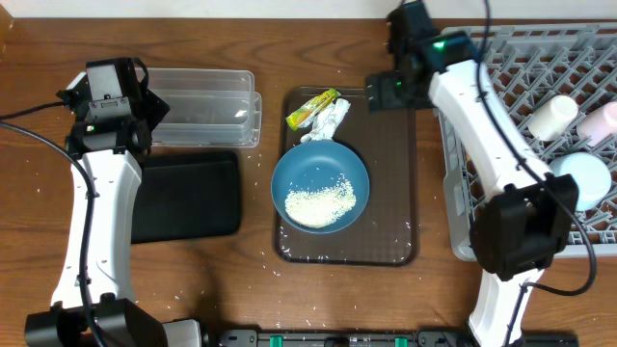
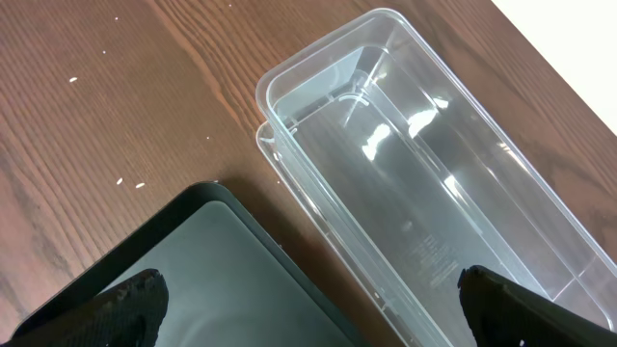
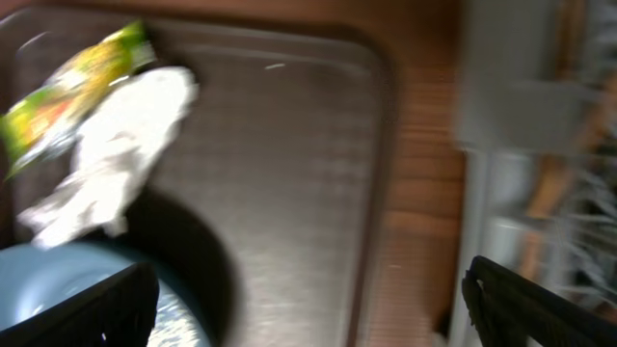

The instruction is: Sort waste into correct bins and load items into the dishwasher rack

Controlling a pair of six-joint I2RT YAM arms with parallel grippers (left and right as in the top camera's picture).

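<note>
The large dark-blue bowl point(image 1: 320, 183) sits mid-frame in the overhead view on the brown serving tray point(image 1: 395, 207), with the heap of rice point(image 1: 321, 204) inside it. The crumpled tissue point(image 1: 333, 120) and the yellow-green wrapper point(image 1: 313, 108) lie touching each other just above its rim. The right claw point(image 1: 386, 92) hovers at the tray's upper right corner, spread wide and holding nothing. The left claw point(image 2: 323, 308), equally released, hangs over the clear tub point(image 2: 424, 193) and black tray point(image 2: 212, 280) at left. The rack point(image 1: 559, 48) at right carries the white cup point(image 1: 552, 116), pink cup point(image 1: 603, 118) and light-blue bowl point(image 1: 583, 178). Pinching tissue and wrapper together would likely send both into one bin, and tipping the bowl would scatter more grains across the desk point(image 1: 241, 280).
</note>
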